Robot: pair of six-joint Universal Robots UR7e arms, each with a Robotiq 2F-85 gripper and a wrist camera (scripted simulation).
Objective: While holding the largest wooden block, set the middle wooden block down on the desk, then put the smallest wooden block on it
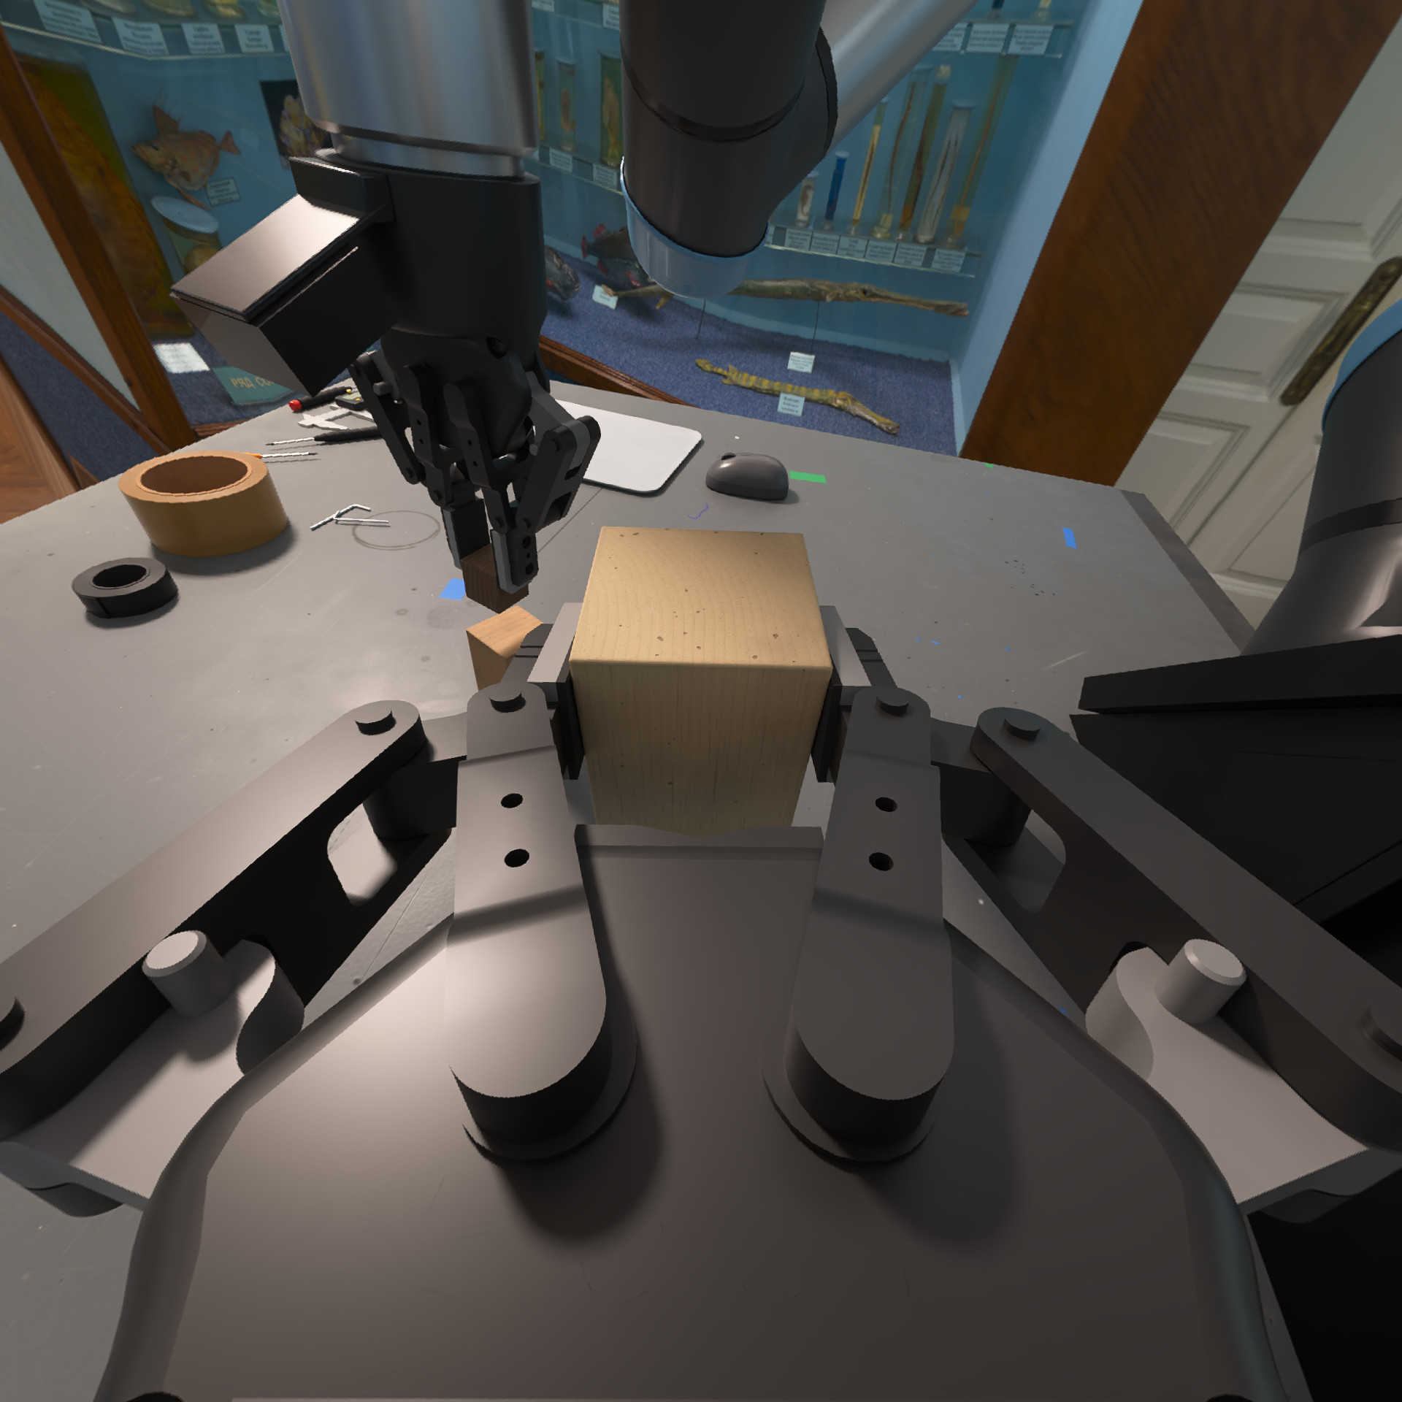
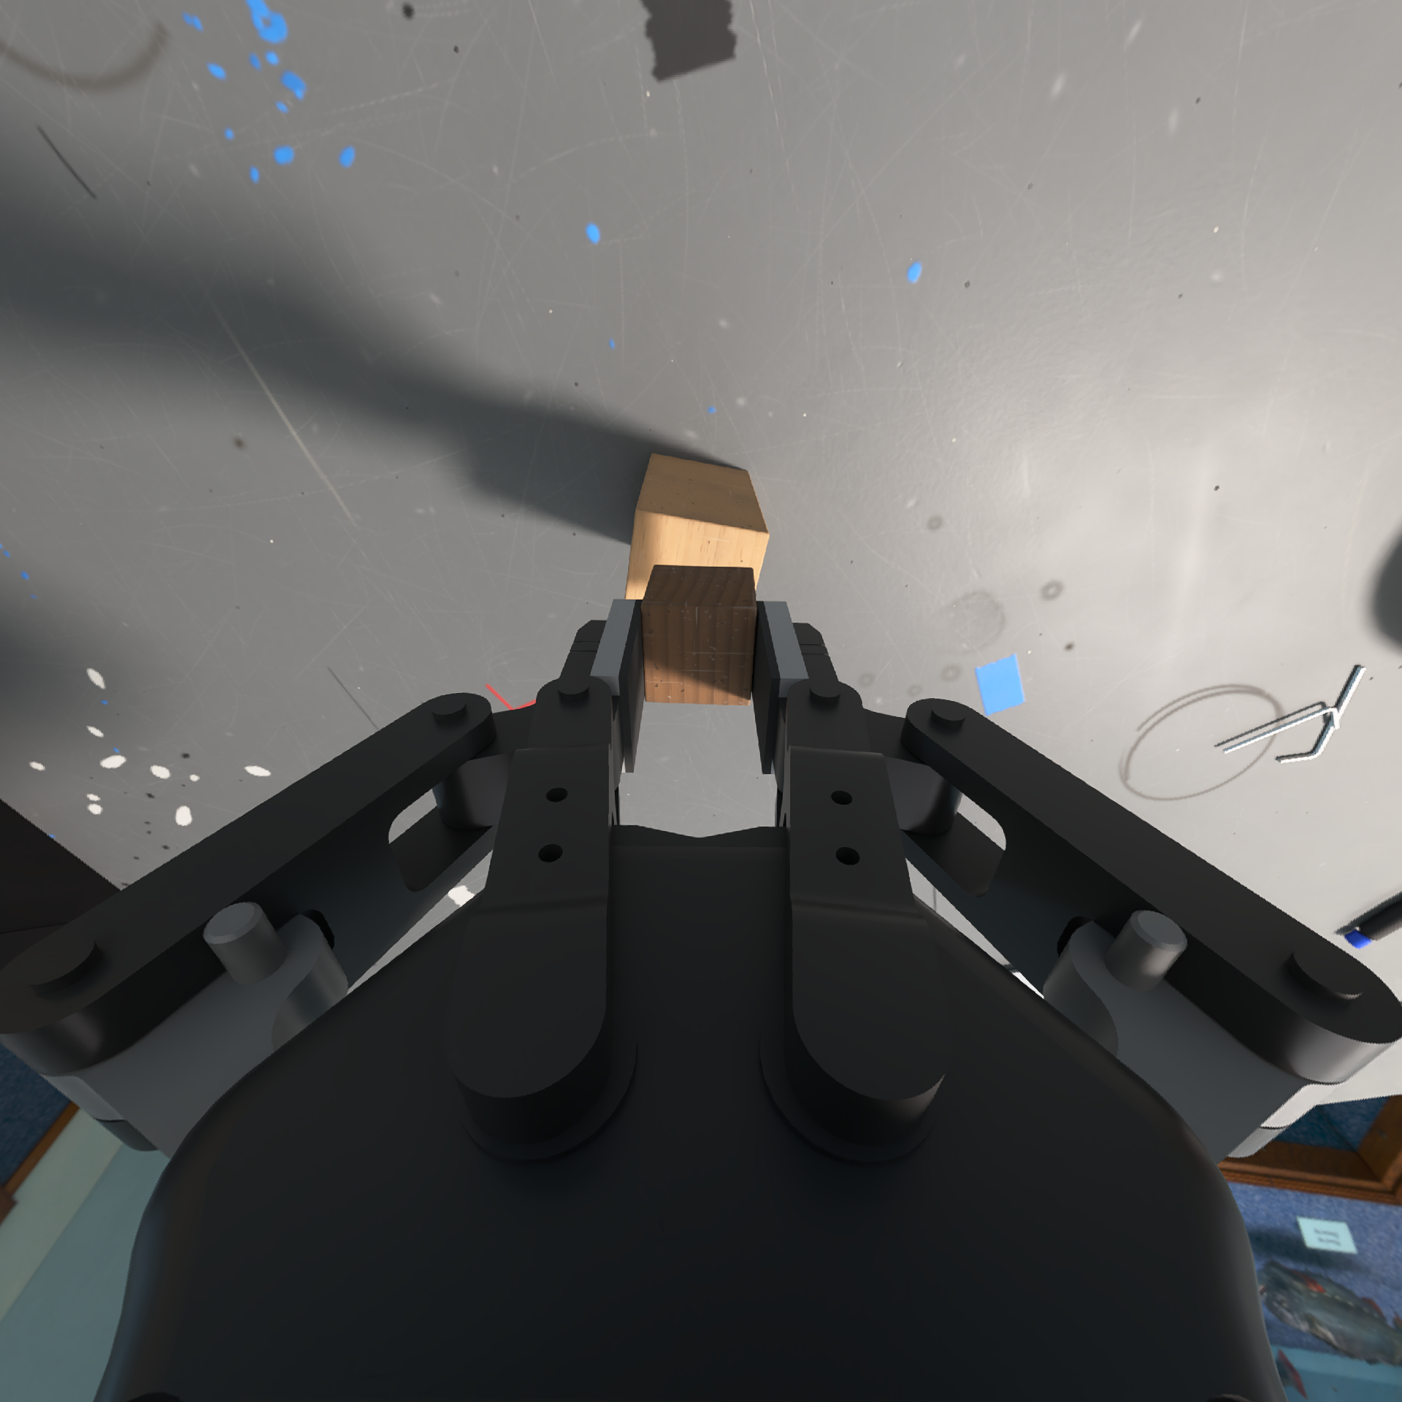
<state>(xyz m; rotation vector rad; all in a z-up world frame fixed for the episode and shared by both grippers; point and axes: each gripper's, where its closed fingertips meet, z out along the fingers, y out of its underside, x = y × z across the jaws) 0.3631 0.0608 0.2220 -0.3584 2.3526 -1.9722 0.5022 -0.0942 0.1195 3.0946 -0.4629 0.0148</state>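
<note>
nearest to us in the left wrist view, our left pincer (image 1: 699,683) is clamped on the largest wooden block (image 1: 698,667), a pale cube with a pad pressed to each side face, held clear above the grey desk (image 1: 227,759). just beyond its left finger we see the middle wooden block (image 1: 501,645), light tan, standing on the desk in the open middle area, well away from every edge. our right pincer (image 1: 497,565) hangs straight over it, its fingers closed on the smallest wooden block (image 1: 485,583), a dark brown cube. a narrow gap shows between that cube's underside and the top of the tan block.

from the right wrist view we look down our right pincer (image 2: 698,652) at the dark cube (image 2: 698,645) gripped between both pads, with the tan block (image 2: 702,508) directly past it on the desk (image 2: 986,379).

toward the far left corner of the desk lie a roll of brown tape (image 1: 203,501) and a black ring (image 1: 125,586). near the far edge sit a white pad (image 1: 645,451) and a grey mouse (image 1: 747,475).
</note>
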